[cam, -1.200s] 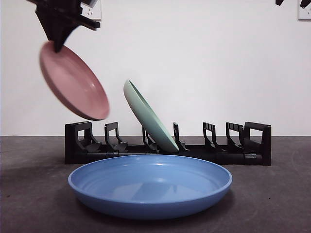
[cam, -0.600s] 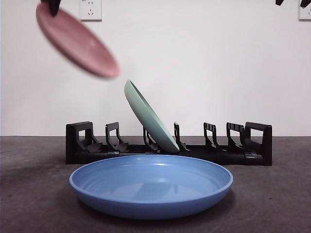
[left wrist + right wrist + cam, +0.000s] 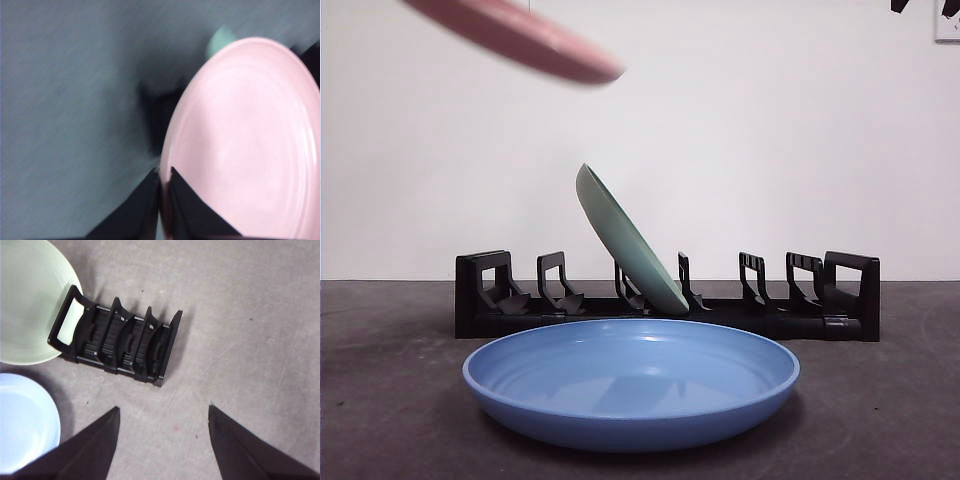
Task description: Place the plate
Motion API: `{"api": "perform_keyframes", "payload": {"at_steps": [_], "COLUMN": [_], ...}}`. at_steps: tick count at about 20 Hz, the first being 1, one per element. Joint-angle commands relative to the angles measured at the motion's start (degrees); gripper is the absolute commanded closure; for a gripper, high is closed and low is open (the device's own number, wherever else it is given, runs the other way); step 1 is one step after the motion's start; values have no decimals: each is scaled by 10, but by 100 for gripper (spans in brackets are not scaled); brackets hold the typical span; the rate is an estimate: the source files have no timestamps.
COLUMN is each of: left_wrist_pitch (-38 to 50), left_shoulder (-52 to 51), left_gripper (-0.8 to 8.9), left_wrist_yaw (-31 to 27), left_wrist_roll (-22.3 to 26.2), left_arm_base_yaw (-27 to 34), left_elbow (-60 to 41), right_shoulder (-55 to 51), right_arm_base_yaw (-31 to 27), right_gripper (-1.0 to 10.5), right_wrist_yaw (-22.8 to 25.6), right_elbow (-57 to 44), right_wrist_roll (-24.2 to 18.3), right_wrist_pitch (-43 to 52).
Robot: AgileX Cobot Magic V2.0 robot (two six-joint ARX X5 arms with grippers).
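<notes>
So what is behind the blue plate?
Behind the blue plate stands the black rack with the green plate leaning in a middle slot. The blue plate's rim hides the rack's lower front edge. The pink plate hangs high above, shut in the left gripper.

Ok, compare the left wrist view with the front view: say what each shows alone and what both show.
Only the left wrist view shows the left gripper, its jaws shut on the rim of the pink plate. Only the front view shows the blue plate lying in front of the black rack. Both show the pink plate and the green plate.
</notes>
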Motion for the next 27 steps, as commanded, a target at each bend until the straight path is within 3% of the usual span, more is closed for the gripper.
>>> {"api": "perform_keyframes", "payload": {"at_steps": [1, 6, 13, 18, 21, 24, 27], "left_wrist_pitch": [78, 214, 310, 370, 375, 377, 403], "left_shoulder": [-61, -199, -314, -318, -318, -317, -300], "left_gripper": [797, 797, 797, 797, 797, 797, 797], "left_wrist_yaw": [12, 17, 41, 39, -17, -73, -81], "left_wrist_roll": [-39, -93, -252, -379, -453, -494, -505], "left_arm_base_yaw": [-8, -34, -79, -110, -136, -165, -191], "left_elbow": [-104, -344, -586, -672, -699, -706, -706], "right_shoulder": [6, 6, 6, 6, 6, 6, 6], "right_arm_base_yaw": [1, 1, 1, 1, 1, 1, 1], "right_gripper": [665, 665, 665, 665, 665, 665, 665], "right_wrist_yaw": [-1, -1, 0, -1, -1, -1, -1], "right_elbow": [14, 14, 14, 14, 14, 14, 14], "right_wrist_roll": [-4, -4, -4, -4, -4, -4, -4], "right_wrist_pitch": [-4, -4, -4, -4, -4, -4, -4]}}
